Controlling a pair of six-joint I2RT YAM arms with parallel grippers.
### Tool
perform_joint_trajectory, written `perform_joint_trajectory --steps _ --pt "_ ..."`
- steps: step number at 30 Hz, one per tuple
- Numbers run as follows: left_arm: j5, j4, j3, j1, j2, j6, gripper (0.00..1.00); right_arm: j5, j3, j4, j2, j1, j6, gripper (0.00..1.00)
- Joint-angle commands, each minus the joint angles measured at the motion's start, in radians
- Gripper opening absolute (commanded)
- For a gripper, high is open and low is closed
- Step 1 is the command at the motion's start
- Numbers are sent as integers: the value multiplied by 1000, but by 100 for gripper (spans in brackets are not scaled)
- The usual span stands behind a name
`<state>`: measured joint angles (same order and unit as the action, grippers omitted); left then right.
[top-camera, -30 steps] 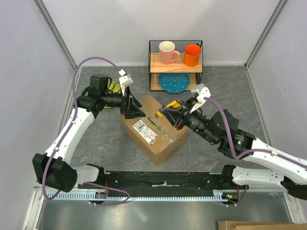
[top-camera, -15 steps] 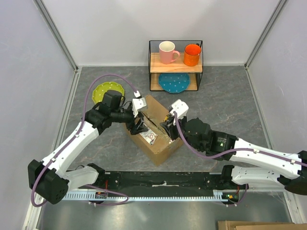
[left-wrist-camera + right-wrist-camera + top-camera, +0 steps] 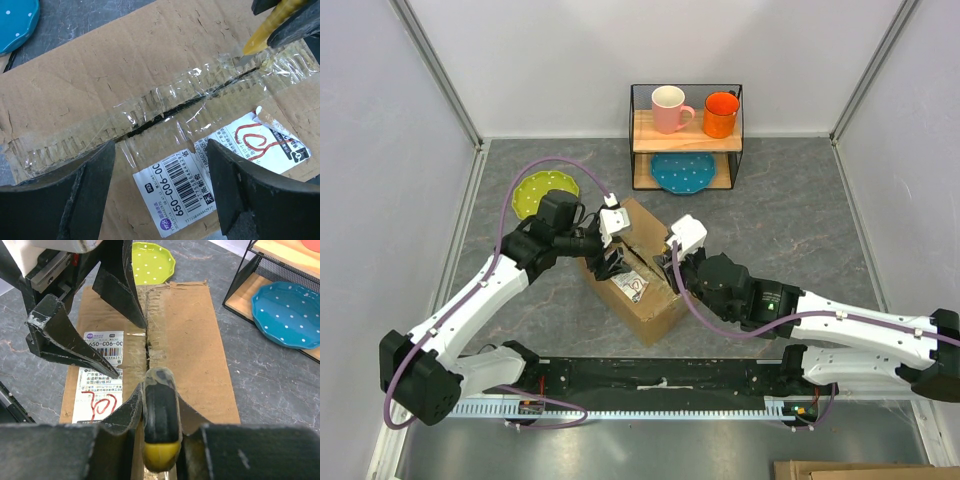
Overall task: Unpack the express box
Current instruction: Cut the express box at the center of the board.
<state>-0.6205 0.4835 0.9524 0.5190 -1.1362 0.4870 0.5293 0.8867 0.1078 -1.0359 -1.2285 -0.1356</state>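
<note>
The main danger is judged to be at the utility knife [image 3: 160, 415], which is clamped between the fingers of the right gripper [image 3: 672, 265] with its tip set on the tape seam [image 3: 165, 107]. If the blade is pushed too deep, whatever is inside could be cut. If it is drawn along the seam toward 12 o'clock in the right wrist view, it may meet the dark fingers of the left gripper [image 3: 162, 150]. These fingers are spread wide just over the lid, both on the same side of the seam, and nothing is held by them. Whether they press on the cardboard cannot be told, so the box could also be dragged or turned by the knife.

The express box [image 3: 655, 318] is placed in the middle of the table, turned at an angle. A wire rack [image 3: 686, 140] is seen at its 12 o'clock and a green plate [image 3: 542, 190] at its 10 o'clock. The flaps are down. The clear tape is wrinkled, and a dark slit is opened along part of the seam. The white label [image 3: 225, 170] carries a barcode and a red scribble, and one corner is lifted.
</note>
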Motion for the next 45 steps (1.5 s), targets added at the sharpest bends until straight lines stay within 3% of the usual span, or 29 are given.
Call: perform_joint_trajectory --steps 1,17,33,45 --pt "126 29 -26 -1 -28 71 80 28 -12 -92 -21 -9 22 0" --pt "176 47 -47 -1 -14 67 79 80 -38 -34 -1 -37 19 0" --pt "309 26 -72 -1 -65 39 68 250 44 196 16 -242 -82 0" --pt "321 20 -102 -1 -76 45 66 271 60 231 46 -267 -130 0"
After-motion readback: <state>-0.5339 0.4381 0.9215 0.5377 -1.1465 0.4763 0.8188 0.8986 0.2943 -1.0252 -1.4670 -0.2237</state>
